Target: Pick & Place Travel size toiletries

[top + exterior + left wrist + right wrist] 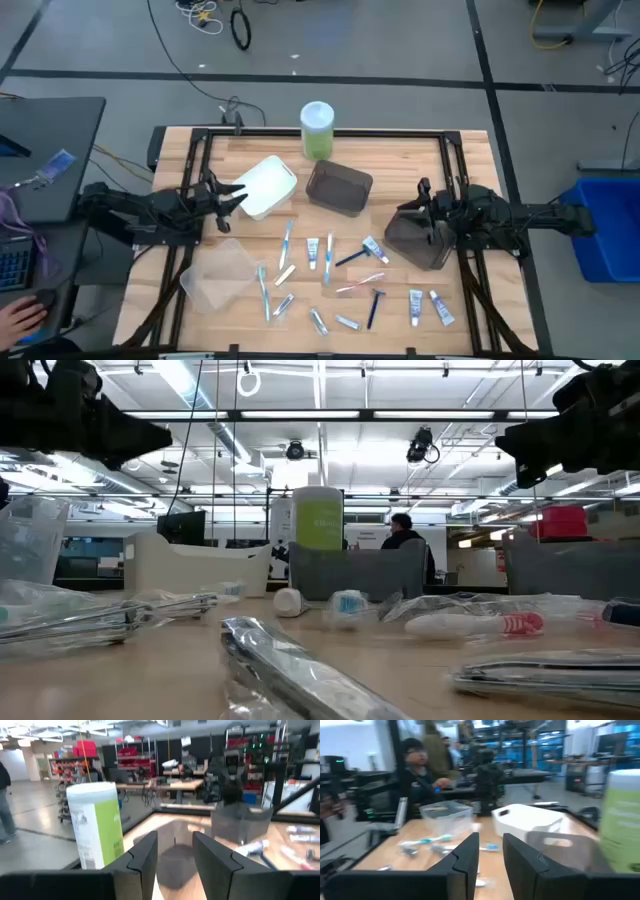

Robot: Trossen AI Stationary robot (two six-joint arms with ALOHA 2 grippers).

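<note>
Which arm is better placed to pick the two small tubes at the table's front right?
Probably the right. The right gripper hovers open above the dark bin, on the same side as the two tubes; the left gripper waits far across.

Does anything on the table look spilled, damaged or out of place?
Nothing looks damaged or spilled. The toiletries lie scattered loose on the table, outside the bins; the green canister stands upright at the back edge.

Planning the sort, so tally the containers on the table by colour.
White bin: 1
Clear bin: 1
Dark bins: 2
Green canister: 1
Total: 5
</note>
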